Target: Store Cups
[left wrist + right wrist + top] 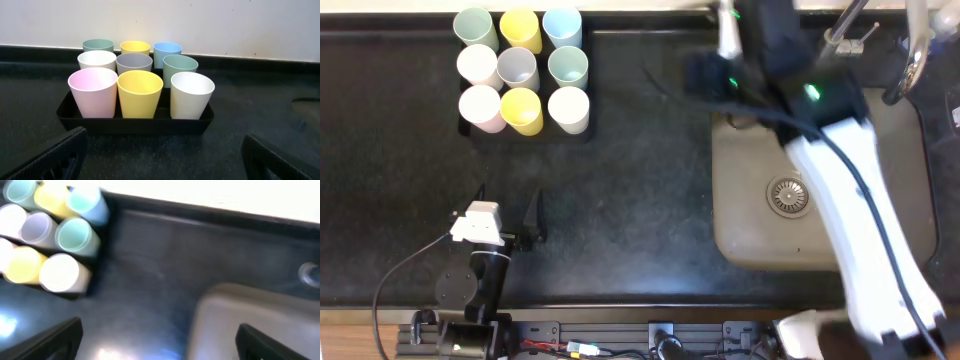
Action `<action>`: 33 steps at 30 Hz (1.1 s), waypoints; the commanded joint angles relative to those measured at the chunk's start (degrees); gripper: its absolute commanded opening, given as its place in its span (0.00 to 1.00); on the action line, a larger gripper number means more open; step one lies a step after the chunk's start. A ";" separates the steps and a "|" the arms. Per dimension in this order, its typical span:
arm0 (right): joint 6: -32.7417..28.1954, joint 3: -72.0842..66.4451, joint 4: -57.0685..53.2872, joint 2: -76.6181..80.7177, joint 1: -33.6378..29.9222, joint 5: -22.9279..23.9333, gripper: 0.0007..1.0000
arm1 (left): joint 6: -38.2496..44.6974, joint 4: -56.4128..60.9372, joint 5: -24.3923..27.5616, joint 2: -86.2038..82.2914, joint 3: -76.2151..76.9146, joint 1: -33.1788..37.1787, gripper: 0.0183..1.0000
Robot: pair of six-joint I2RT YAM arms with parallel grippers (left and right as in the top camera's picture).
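Note:
Several pastel cups stand upright in a three-by-three block in a black tray (540, 137) at the counter's far left. The front row, seen in the left wrist view, is a pink cup (93, 91), a yellow cup (140, 92) and a white cup (192, 94). My left gripper (508, 205) rests low near the counter's front edge, facing the tray from a distance, open and holding nothing (164, 139). My right gripper (705, 75) hangs high by the sink's far left corner, open and empty (157, 327), with the cups (60, 272) off to its side.
A beige sink (820, 220) with a round drain (788, 195) takes up the right side, and the right arm stretches over it. A faucet (725, 30) stands at the sink's back edge. Dark counter (620, 180) lies between tray and sink.

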 commanded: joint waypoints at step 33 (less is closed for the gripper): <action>-3.04 -95.97 71.91 -87.76 -13.92 -0.15 1.00 | 1.20 -0.13 0.92 -0.52 -0.07 -0.44 1.00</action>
